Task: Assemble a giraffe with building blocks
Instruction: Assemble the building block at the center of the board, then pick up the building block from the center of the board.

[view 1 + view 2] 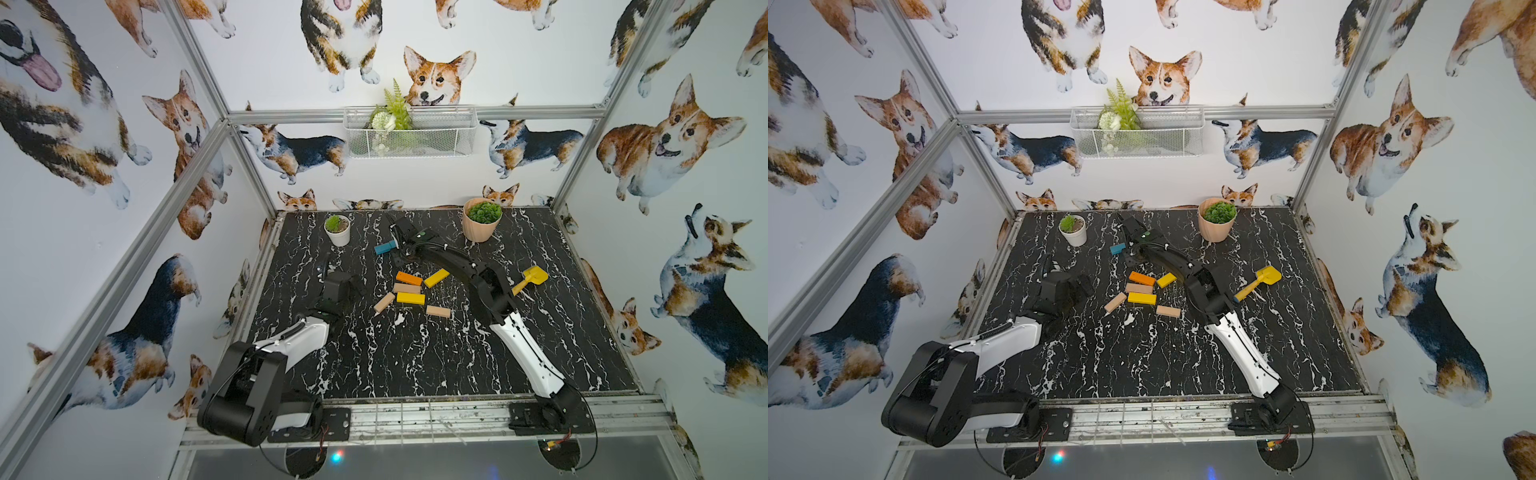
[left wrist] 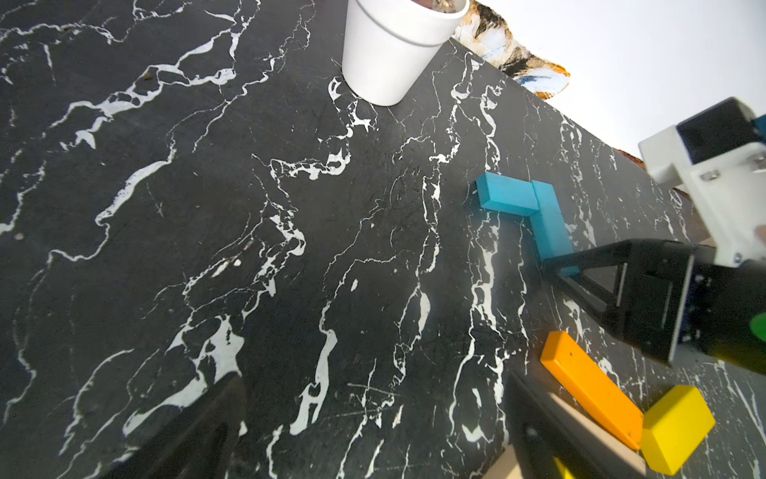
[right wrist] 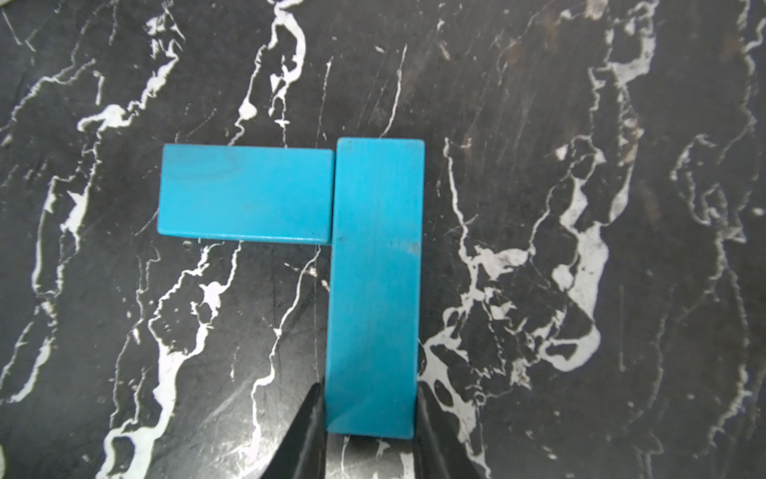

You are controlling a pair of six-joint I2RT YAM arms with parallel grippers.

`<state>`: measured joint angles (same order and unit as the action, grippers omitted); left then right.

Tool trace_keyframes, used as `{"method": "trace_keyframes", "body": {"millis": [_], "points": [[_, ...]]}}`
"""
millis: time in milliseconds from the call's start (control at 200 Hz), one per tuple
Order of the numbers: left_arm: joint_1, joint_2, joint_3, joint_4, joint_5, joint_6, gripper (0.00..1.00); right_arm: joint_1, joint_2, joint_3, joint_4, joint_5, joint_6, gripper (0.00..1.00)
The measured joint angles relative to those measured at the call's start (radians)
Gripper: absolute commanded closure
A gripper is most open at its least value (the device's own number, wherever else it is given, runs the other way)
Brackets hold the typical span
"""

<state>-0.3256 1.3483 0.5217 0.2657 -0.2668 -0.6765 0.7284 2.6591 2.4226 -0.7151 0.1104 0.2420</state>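
Near worktop [image 1: 540, 249] far edge, right gripper [image 3: 370, 408] clamps teal-blue rectangular wooden bar [image 3: 375, 269], butted against second teal-blue wooden bar [image 3: 244, 193]; left gripper [image 1: 349, 284] jaws wide apart.

In both top views my own wrist hides the tips of my right claw [image 3: 370, 398] and the teal block [image 3: 375, 269] they pinch; only the other teal block [image 1: 383, 248] shows there. The right wrist view cuts my fingers [image 3: 306, 435] off at its edge. In the left wrist view my left claw [image 2: 364, 427] is two blurred dark shapes, one partly covering a tan block [image 2: 592, 439], and the white pot [image 2: 389, 49] loses its top to the edge.
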Motion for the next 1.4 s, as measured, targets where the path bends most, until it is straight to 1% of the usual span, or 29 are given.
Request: {"method": "trace_keyframes", "body": {"millis": [130,210,331,461,531,541,556,636,711,801,862,917,962,972,977,1027,1082,1112,1207,1282,1353,1398], "points": [[0.000,0.000,0.002,0.000,0.000,0.001,0.00,0.002,0.000,-0.001,0.001,0.006,-0.003,0.74],[0.000,0.000,0.002,0.000,0.000,0.003,0.00,0.003,0.000,-0.001,0.002,0.009,-0.004,0.70],[0.000,0.000,0.002,-0.001,0.000,0.003,0.00,0.003,0.000,-0.001,0.001,0.009,-0.007,0.57],[0.000,0.000,0.017,-0.016,0.002,0.010,0.00,0.005,-0.013,-0.002,-0.021,0.008,-0.027,0.39],[0.000,0.000,0.037,-0.049,-0.003,0.010,0.00,0.005,-0.034,-0.005,-0.044,0.008,-0.036,0.38],[0.000,0.001,0.041,-0.055,-0.006,0.010,0.00,0.005,-0.038,-0.006,-0.046,0.008,-0.037,0.33],[0.000,0.001,0.047,-0.064,-0.010,0.008,0.00,0.005,-0.045,-0.007,-0.049,0.008,-0.037,0.32],[0.000,0.010,0.077,-0.109,-0.037,-0.005,0.00,0.005,-0.097,-0.027,-0.061,0.009,-0.044,0.31],[0.000,0.028,0.092,-0.133,-0.056,-0.011,0.00,0.004,-0.180,-0.083,-0.066,0.010,-0.051,0.31],[0.000,0.046,0.092,-0.140,-0.058,-0.012,0.00,0.000,-0.302,-0.193,-0.047,0.020,-0.058,0.31],[0.001,0.061,0.090,-0.125,-0.036,-0.008,0.00,-0.007,-0.369,-0.279,-0.040,0.021,-0.059,0.30],[0.001,0.077,0.089,-0.110,-0.003,0.005,0.00,-0.017,-0.424,-0.368,-0.029,0.027,-0.058,0.30],[-0.001,0.101,0.091,-0.086,0.045,0.023,0.00,-0.030,-0.467,-0.446,-0.014,0.027,-0.052,0.30],[-0.002,0.113,0.093,-0.075,0.070,0.029,0.00,-0.032,-0.475,-0.462,-0.018,0.029,-0.047,0.30],[-0.002,0.113,0.093,-0.075,0.070,0.029,0.00,-0.039,-0.491,-0.486,-0.031,0.032,-0.040,0.30],[-0.010,0.136,0.099,-0.056,0.112,0.044,0.00,-0.057,-0.526,-0.547,-0.025,0.038,-0.024,0.30],[-0.033,0.166,0.107,-0.022,0.168,0.063,0.00,-0.089,-0.598,-0.665,-0.001,0.028,0.009,0.30],[-0.051,0.185,0.112,0.002,0.219,0.076,0.00,-0.104,-0.641,-0.730,0.000,0.018,0.027,0.31],[-0.094,0.219,0.117,0.047,0.301,0.082,0.00,-0.119,-0.716,-0.844,0.023,0.016,0.051,0.32],[-0.115,0.233,0.120,0.056,0.330,0.068,0.00,-0.116,-0.733,-0.883,0.034,-0.014,0.049,0.33],[-0.126,0.232,0.122,0.053,0.367,0.017,0.00,-0.113,-0.717,-0.877,0.038,-0.046,0.043,0.35],[-0.126,0.225,0.125,0.044,0.368,-0.009,0.00,-0.113,-0.700,-0.862,0.039,-0.061,0.040,0.35]]}}
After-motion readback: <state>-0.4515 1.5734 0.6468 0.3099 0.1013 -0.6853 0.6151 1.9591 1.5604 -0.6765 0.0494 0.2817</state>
